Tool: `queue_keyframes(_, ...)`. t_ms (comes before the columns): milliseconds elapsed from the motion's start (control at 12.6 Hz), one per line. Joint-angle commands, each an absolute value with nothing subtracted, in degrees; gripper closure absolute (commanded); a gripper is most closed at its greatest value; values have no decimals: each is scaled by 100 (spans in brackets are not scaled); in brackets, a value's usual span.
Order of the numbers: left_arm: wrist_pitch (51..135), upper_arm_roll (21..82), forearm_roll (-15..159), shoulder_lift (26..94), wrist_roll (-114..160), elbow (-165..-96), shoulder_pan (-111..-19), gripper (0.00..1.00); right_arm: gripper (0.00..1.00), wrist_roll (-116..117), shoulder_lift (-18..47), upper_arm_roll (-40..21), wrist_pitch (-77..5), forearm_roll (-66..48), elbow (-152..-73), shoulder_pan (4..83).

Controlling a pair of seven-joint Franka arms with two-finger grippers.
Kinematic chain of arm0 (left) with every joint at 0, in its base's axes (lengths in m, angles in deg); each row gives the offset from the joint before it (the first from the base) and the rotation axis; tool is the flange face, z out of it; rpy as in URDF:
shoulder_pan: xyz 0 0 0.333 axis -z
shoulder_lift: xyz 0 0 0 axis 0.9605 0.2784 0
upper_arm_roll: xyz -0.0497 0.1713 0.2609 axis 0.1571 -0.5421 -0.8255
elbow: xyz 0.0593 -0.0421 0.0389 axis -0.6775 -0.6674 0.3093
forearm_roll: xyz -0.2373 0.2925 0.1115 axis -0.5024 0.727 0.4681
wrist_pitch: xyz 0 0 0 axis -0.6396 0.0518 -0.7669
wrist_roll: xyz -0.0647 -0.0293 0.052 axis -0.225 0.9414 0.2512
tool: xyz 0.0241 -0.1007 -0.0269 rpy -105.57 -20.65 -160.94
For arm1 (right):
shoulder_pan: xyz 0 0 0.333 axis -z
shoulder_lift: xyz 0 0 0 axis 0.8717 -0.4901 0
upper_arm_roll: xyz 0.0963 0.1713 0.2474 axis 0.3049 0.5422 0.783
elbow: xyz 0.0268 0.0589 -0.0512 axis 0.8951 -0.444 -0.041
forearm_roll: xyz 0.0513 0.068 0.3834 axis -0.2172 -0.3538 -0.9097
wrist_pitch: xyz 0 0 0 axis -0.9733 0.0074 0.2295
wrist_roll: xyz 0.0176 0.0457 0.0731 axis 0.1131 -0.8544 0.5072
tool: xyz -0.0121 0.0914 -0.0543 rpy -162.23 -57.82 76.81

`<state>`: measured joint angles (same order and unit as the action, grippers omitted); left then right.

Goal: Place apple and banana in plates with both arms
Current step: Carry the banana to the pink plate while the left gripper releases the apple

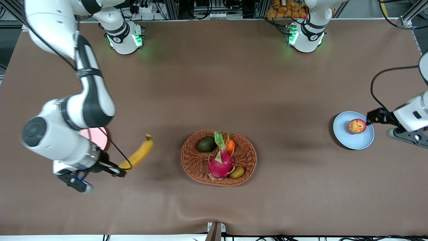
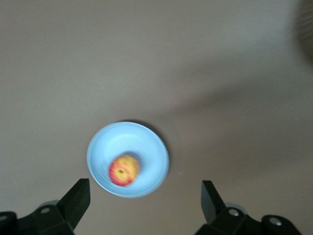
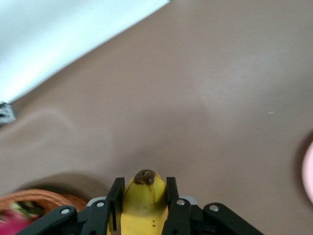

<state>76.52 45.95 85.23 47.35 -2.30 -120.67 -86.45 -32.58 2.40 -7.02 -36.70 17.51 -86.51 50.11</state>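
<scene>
The apple point(image 1: 356, 126) lies in the light blue plate point(image 1: 354, 142) toward the left arm's end of the table. My left gripper point(image 1: 372, 118) is open and empty, up in the air beside the apple, over the plate's edge. The left wrist view shows the apple point(image 2: 123, 170) in the blue plate point(image 2: 149, 144) beyond the spread gripper point(image 2: 144, 198). My right gripper point(image 1: 121, 170) is shut on one end of the banana point(image 1: 138, 154) and holds it above the table beside the pink plate point(image 1: 98, 137), which the right arm mostly hides. In the right wrist view the banana point(image 3: 144, 200) sits in the gripper point(image 3: 143, 193).
A brown wicker basket point(image 1: 195, 164) stands mid-table, holding a dragon fruit point(image 1: 220, 164), a green fruit point(image 1: 207, 144), a tangerine point(image 1: 230, 146) and a brownish fruit point(image 1: 237, 172). The basket's rim point(image 3: 34, 200) and the pink plate's edge point(image 3: 309, 171) show in the right wrist view.
</scene>
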Motion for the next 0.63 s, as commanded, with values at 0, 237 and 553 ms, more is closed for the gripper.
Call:
queue_keyframes(0, 7228, 3625, 8299, 4211, 321, -12101, -7519, 0, 100, -2569, 1041, -554, -3459, 1664, -9823, 5405)
queue_keyframes(237, 7157, 3191, 7826, 4008, 340, -11944, -7251, 0, 100, -1447, 1543, -571, -3432, 1699, -10756, 6045)
queue_keyframes(553, 6481, 3103, 7842, 3526, 375, -12179, -7251, 0, 98, 548, 1317, -572, -3308, 2057, -10934, 6899)
